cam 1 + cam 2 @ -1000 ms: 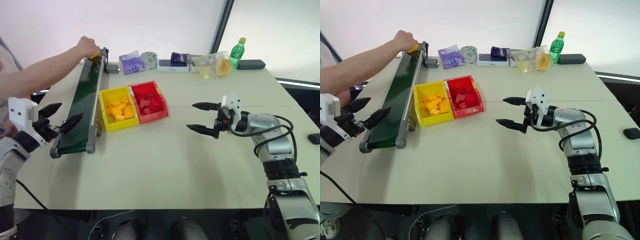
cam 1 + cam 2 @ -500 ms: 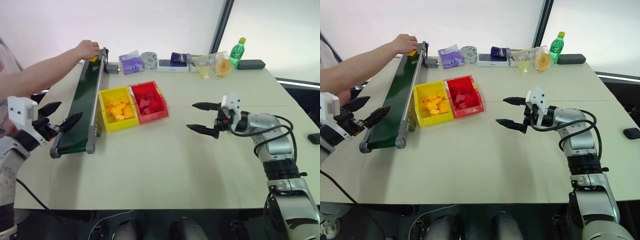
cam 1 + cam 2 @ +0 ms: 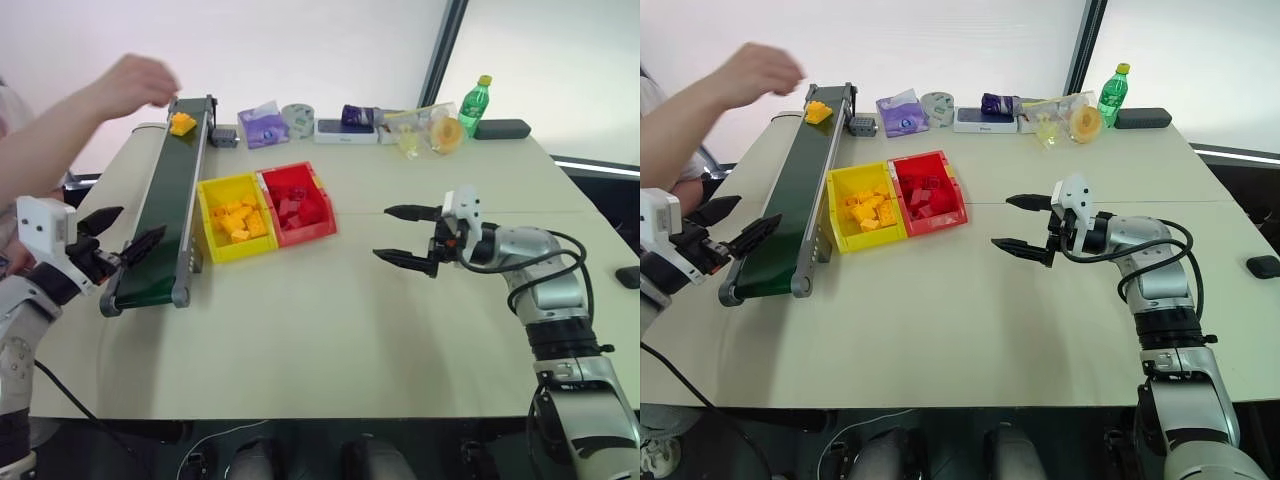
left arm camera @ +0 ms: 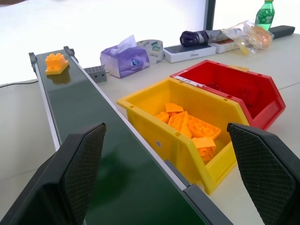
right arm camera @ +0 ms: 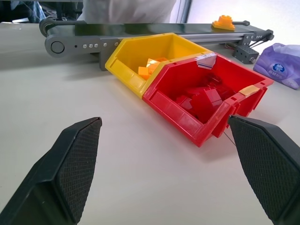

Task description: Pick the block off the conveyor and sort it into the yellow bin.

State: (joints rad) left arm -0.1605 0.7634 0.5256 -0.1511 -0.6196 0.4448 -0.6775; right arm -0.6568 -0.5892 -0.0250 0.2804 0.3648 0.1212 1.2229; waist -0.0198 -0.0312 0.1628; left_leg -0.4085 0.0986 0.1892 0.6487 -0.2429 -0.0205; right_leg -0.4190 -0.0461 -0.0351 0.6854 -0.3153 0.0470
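A yellow-orange block [image 3: 182, 123] lies on the far end of the conveyor [image 3: 165, 205], whose dark green belt runs along the table's left side. The yellow bin [image 3: 232, 215] stands just right of the belt and holds several yellow-orange bricks. My left gripper [image 3: 112, 233] is open at the belt's near end, far from the block [image 4: 56, 63]. My right gripper [image 3: 404, 235] is open over bare table, right of the bins, with nothing between its fingers.
A red bin [image 3: 297, 203] with red bricks touches the yellow bin's right side. A person's hand [image 3: 135, 82] hovers above the belt's far end. A tissue pack [image 3: 263, 125], a tape roll, a bag, snacks and a green bottle [image 3: 474, 105] line the table's back edge.
The person's hand has let go of the block at the belt's far end and lifted away to the left. Both grippers have stayed where they were.
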